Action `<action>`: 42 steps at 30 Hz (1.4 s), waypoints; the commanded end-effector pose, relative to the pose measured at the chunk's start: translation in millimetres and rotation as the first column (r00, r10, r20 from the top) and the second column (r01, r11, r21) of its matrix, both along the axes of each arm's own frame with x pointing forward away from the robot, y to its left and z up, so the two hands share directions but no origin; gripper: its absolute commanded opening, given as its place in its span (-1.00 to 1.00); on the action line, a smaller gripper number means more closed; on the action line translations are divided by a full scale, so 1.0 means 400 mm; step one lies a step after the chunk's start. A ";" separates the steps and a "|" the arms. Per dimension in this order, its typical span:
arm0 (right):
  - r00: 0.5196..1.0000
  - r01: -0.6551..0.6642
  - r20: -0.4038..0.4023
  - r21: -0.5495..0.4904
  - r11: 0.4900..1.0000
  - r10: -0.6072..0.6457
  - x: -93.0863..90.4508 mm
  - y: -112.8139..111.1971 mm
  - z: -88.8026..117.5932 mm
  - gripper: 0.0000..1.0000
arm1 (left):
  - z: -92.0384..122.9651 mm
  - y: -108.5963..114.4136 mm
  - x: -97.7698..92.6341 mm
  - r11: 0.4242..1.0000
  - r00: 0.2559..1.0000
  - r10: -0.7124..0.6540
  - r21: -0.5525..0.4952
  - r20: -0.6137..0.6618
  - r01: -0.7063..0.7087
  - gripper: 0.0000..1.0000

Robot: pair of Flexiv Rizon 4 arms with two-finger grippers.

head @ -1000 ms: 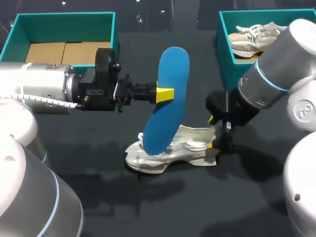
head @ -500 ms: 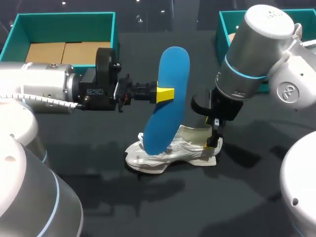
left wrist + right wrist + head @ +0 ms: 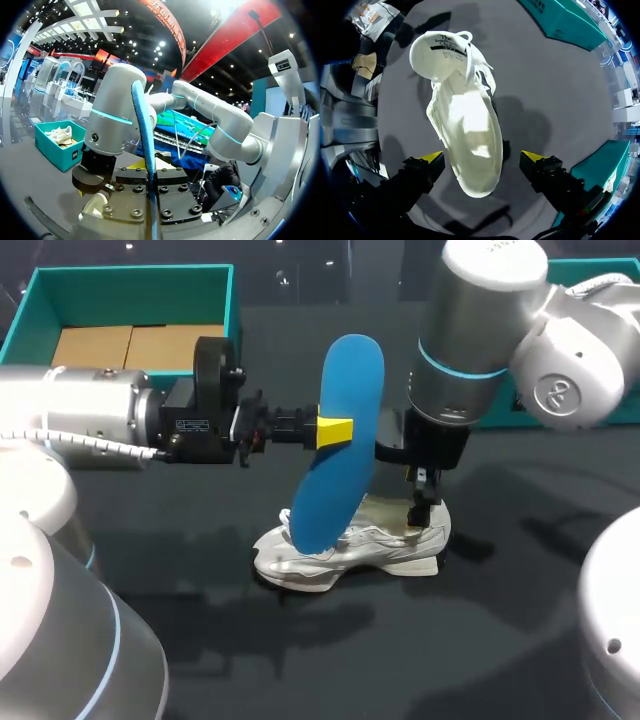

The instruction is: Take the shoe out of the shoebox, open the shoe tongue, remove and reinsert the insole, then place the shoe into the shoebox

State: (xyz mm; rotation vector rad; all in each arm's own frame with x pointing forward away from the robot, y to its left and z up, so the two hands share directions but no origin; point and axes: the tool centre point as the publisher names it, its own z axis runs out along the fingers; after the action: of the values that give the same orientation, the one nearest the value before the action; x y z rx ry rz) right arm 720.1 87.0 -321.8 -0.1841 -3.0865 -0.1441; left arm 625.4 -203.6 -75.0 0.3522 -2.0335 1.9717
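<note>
The left gripper (image 3: pixel 335 430) is closed on the blue insole (image 3: pixel 350 380). In the left wrist view the insole is seen edge-on, pinched between the two dark fingers (image 3: pixel 170 192) and rising straight out ahead of them as a thin, slightly curved strip. From the head view it shows as a smooth, flat, elongated oval, held tilted. Its lower end hangs just over the laced front of the shoe (image 3: pixel 350 545), and whether the two touch cannot be told.

The right gripper (image 3: pixel 482 159) is spread wide open and nothing is held in it. It is pointed straight down over the shoe, whose heel end lies between the two yellow tips. A narrow gap of table (image 3: pixel 545 90) is seen on either side, so neither finger is in contact.

The shoe is white, of soft mesh with a thick ridged sole, and stands upright on the matte dark grey table. Ahead of the right gripper its tongue (image 3: pixel 442 45) is folded back – the printed underside faces up – with loose white laces beside it.

Behind the left gripper stands an open teal shoebox (image 3: pixel 130 278) with a brown cardboard floor.
</note>
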 end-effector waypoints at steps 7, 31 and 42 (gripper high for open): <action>0.997 -0.066 0.023 -0.042 0.997 0.067 0.056 0.055 0.000 1.00 | -0.002 -0.005 0.002 1.000 1.000 0.000 -0.002 0.000 0.000 -1.00; 0.995 -0.101 -0.033 -0.045 0.994 0.099 0.093 0.099 -0.138 -0.01 | -0.002 -0.005 0.002 1.000 1.000 0.000 -0.002 0.000 0.000 -1.00; 0.994 -0.100 -0.049 -0.004 0.995 0.100 0.071 0.079 -0.147 -1.00 | -0.002 -0.005 0.002 1.000 1.000 0.000 -0.002 0.000 0.000 -1.00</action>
State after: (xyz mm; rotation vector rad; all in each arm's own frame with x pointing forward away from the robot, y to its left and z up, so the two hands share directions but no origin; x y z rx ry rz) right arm 752.7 125.5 -381.4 -0.0335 -3.0337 -0.0942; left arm 625.4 -203.5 -74.9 0.3523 -2.0338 1.9715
